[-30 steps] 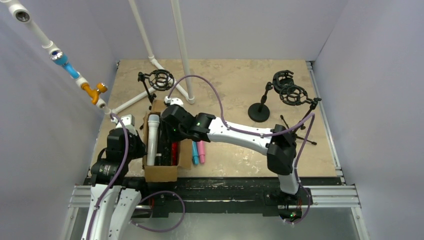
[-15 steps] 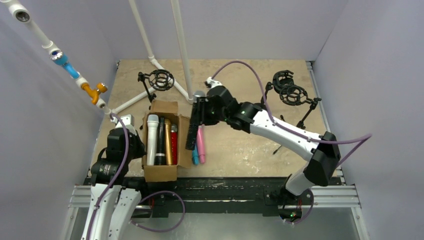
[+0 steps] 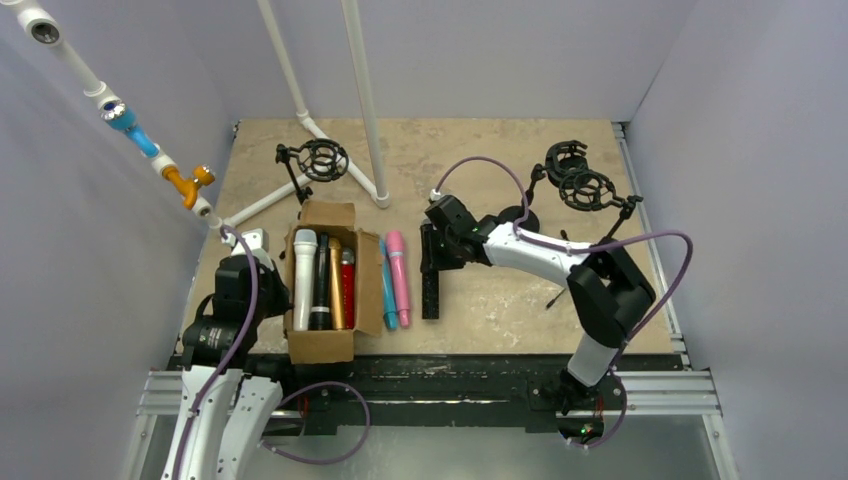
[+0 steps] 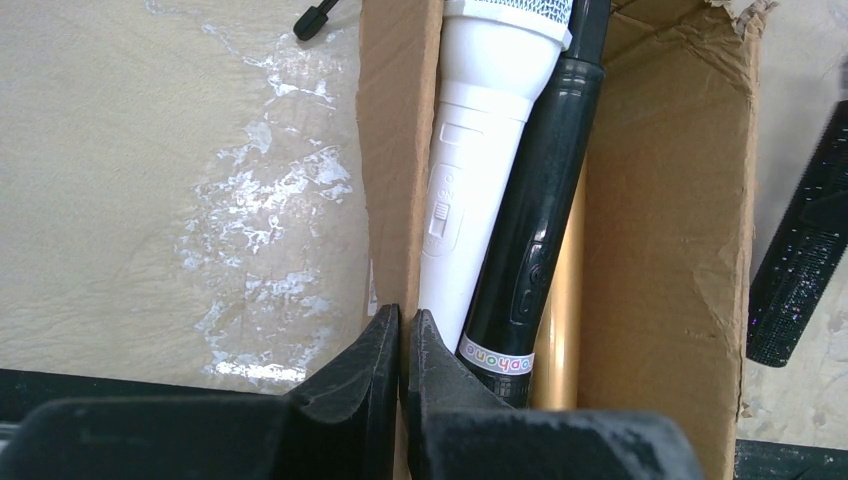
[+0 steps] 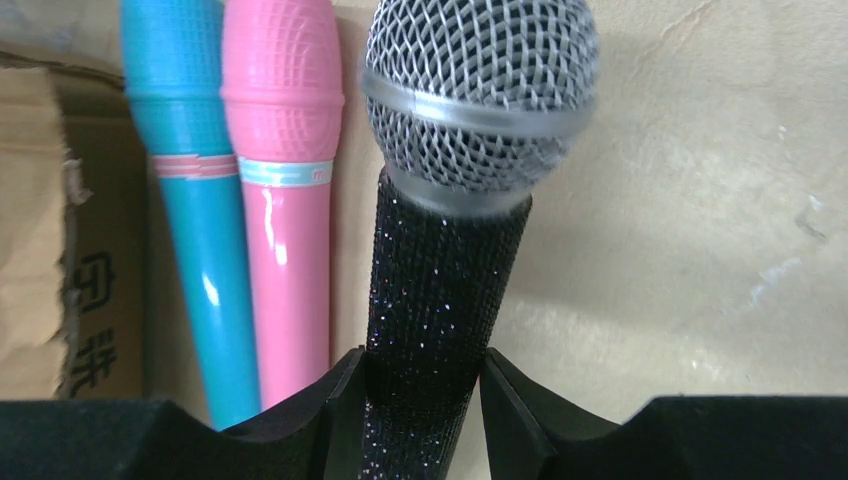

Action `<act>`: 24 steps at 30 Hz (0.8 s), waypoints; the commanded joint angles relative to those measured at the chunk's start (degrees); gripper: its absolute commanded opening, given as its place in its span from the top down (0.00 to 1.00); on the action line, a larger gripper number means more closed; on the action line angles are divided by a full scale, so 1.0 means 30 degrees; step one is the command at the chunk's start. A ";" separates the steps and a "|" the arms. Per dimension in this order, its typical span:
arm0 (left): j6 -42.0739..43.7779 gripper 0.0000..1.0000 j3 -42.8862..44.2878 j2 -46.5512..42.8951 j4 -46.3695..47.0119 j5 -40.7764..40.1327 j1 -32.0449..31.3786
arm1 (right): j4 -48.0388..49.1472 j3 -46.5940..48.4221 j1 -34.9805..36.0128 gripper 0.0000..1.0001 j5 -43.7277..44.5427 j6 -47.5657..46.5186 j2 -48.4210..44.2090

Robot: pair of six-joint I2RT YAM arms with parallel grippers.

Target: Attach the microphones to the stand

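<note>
Swung right from the box (image 3: 322, 348), the right hand (image 3: 434, 255) grips the black glitter microphone (image 3: 431, 295) mid-frame, stands (image 3: 575, 185) upper right. Left wrist: left hand (image 4: 401, 345) closed on the box's side wall. Right wrist: narrow pinch below the head; handle could pivot or slip

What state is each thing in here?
Left tool: shut.
Right tool: shut on the black microphone.
Black microphone: held by its handle.
Box: open, four microphones inside.
Pink microphone: lying on the table.
Blue microphone: lying beside the pink one.
Stands: empty.
</note>
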 commanded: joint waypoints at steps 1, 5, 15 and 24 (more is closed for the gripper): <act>-0.0042 1.00 0.0668 -0.0047 0.2055 -0.0174 -0.0028 | 0.2136 0.0568 0.0007 0.94 -0.0426 -0.0281 0.0981; -0.0085 1.00 0.0741 0.0057 0.2047 0.0004 -0.0028 | 0.2852 0.1050 -0.0009 0.85 -0.0887 0.0326 0.1868; -0.0115 1.00 0.0685 -0.0175 0.2031 0.0123 -0.0028 | 0.3259 0.0743 -0.0007 0.37 -0.1943 0.2040 0.0622; -0.0144 1.00 0.0676 -0.0234 0.2026 0.0120 -0.0028 | 0.1474 0.3707 0.1563 0.39 0.1097 0.3099 -0.2922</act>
